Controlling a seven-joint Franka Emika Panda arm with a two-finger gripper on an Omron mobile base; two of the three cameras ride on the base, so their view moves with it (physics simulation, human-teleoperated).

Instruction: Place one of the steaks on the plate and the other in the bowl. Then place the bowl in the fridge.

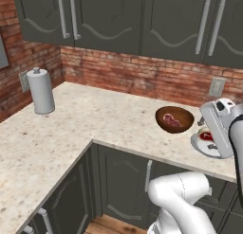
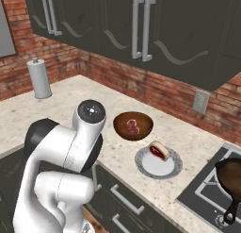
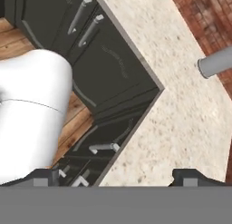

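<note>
Steaks are lying sorted, one red-pink marbled slab [image 2: 133,127] in the glossy reddish-brown bowl [image 2: 133,126], one [image 2: 158,151] on the pale patterned plate [image 2: 158,162], so the empty, wide-open claw [image 3: 115,177] is probably needing to grasp the bowl on the speckled countertop [image 1: 95,119] next, fridge-bound.

No readable text, label or number anywhere.

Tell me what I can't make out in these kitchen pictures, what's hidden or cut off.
- Plate, left base view: its right part is behind the white arm; the steak on the plate barely peeks out.
- Frying pan, right base view: cut off by the right edge.
- Paper towel roll, hand view: cut off by the right edge.
- Tool, hand view: just its two fingertips rise at the bottom, set wide apart.
</note>
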